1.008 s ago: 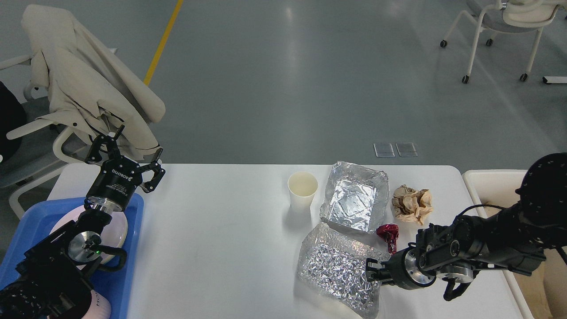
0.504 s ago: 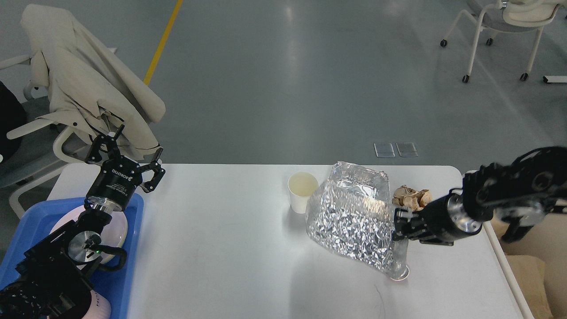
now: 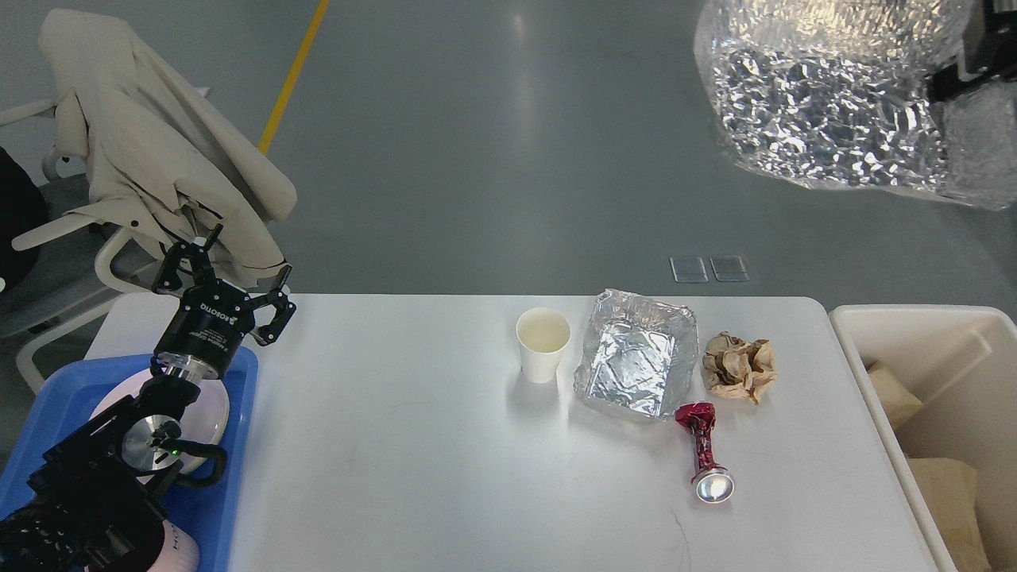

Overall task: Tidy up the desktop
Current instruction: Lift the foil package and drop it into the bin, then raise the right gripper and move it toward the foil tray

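Observation:
The white desktop [image 3: 413,445] carries a white paper cup [image 3: 543,343], an open foil tray [image 3: 636,364], a crumpled brown paper ball [image 3: 739,365] and a red foil-wrapped piece with a shiny round end [image 3: 703,451]. My right gripper [image 3: 945,83] is high at the top right, above the floor beyond the desktop. It is shut on a large crinkled foil sheet [image 3: 826,95] that hangs from it. My left gripper [image 3: 230,282] is open and empty over the desktop's far left corner, above a blue tray [image 3: 242,373].
The blue tray holds a white plate [image 3: 216,409]. A cream bin [image 3: 854,334] with brown paper inside stands off the desktop's right edge. A chair draped with a beige coat [image 3: 151,151] stands behind the left corner.
My right gripper has lifted the crinkled foil sheet off the desktop, up and to the right, high into the air. The red piece it covered shows fully. The left arm has not moved.

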